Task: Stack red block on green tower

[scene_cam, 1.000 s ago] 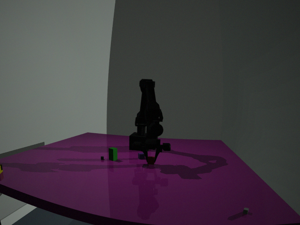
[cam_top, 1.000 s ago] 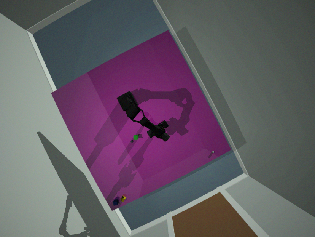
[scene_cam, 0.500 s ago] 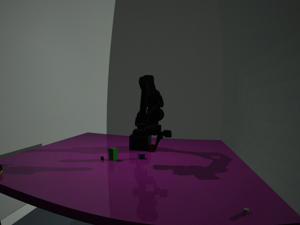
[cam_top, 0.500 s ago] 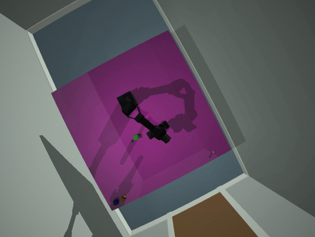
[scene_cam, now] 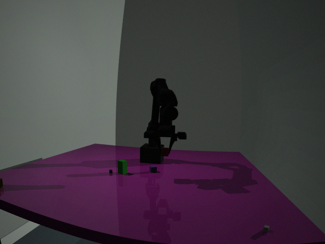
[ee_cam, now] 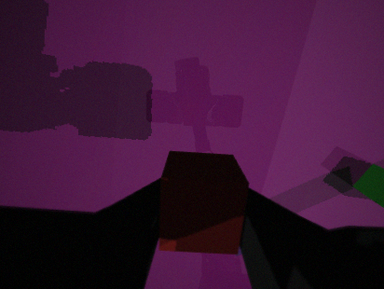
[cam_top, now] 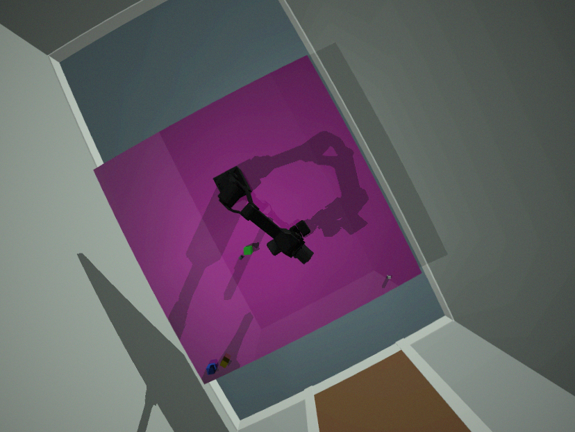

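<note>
Red block (ee_cam: pixel 202 210) sits clamped between the gripper (ee_cam: pixel 202 224) fingers, lifted off the purple table (scene_cam: pixel 210 210), mostly in shadow. Green tower (ee_cam: pixel 373 184) stands off to the gripper's right, cut off by the wrist view's edge.

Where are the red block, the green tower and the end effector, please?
red block (ee_cam: pixel 202 205): wrist view, its top face.
green tower (scene_cam: pixel 122 166): exterior view, its front face.
end effector (ee_cam: pixel 201 233): wrist view, between the fingertips, shut on the block.
</note>
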You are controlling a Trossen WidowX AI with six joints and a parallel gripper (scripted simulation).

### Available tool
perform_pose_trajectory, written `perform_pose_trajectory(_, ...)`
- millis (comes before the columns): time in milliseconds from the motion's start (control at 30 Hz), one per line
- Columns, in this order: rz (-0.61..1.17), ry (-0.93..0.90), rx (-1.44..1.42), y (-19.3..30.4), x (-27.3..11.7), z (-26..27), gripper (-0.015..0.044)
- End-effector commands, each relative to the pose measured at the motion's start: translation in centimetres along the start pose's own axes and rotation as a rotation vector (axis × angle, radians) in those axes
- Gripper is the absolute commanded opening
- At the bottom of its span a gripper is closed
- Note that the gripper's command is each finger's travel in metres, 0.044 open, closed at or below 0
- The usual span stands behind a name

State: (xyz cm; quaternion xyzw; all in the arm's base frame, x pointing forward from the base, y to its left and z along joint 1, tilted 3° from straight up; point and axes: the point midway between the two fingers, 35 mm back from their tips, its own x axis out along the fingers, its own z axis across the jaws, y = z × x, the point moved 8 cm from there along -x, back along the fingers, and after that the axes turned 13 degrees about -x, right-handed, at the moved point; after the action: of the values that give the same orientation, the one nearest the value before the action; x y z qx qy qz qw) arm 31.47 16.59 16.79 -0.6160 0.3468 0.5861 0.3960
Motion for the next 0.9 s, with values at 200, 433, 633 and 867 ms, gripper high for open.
perform_pose_trajectory(200,-0.001,0.008,-0.002,0.7,-0.3,-3.8,0.0)
perform_pose_trajectory(433,-0.012,0.014,0.019,1.8,-0.4,-7.8,0.0)
perform_pose_trajectory(633,-0.016,0.02,0.029,3.1,-0.4,-11.0,0.0)
perform_pose_trajectory(867,-0.007,0.023,0.017,5.0,-0.4,-14.6,0.0)
